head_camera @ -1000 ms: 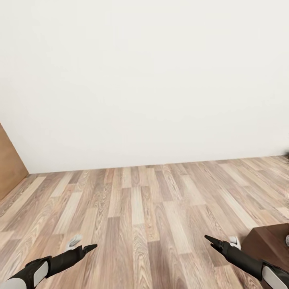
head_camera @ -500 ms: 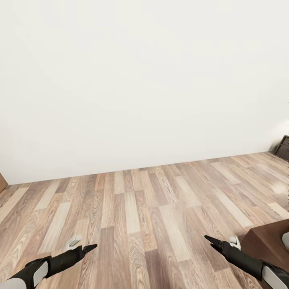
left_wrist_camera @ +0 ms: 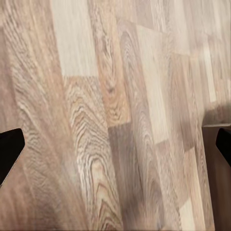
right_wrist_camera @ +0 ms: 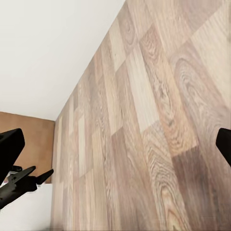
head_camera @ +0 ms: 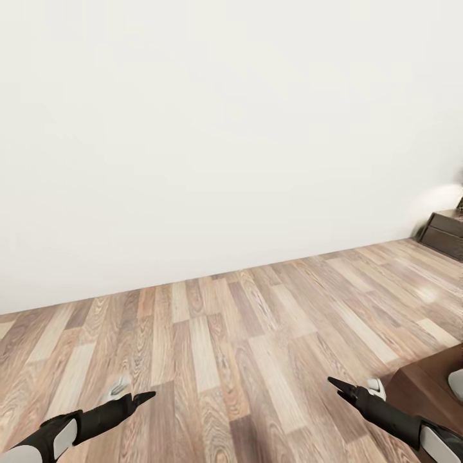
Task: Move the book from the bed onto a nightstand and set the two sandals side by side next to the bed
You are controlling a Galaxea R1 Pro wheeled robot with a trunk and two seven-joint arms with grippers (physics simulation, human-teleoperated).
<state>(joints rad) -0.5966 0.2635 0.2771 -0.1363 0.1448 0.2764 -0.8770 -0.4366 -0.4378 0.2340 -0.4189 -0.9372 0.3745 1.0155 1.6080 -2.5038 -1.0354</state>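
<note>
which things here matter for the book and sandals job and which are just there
For the job: nightstand, far right by the wall; dark wooden corner beside the right gripper, possibly the bed; left gripper, open like the right.
Just there: white wall; plank floor.

A plain white wall (head_camera: 225,128) fills the upper part of the head view — it meets a wood-plank floor (head_camera: 244,347) of mixed light and brown boards. In the right wrist view a flat brown panel (right_wrist_camera: 29,139) stands against the wall's foot.
</note>
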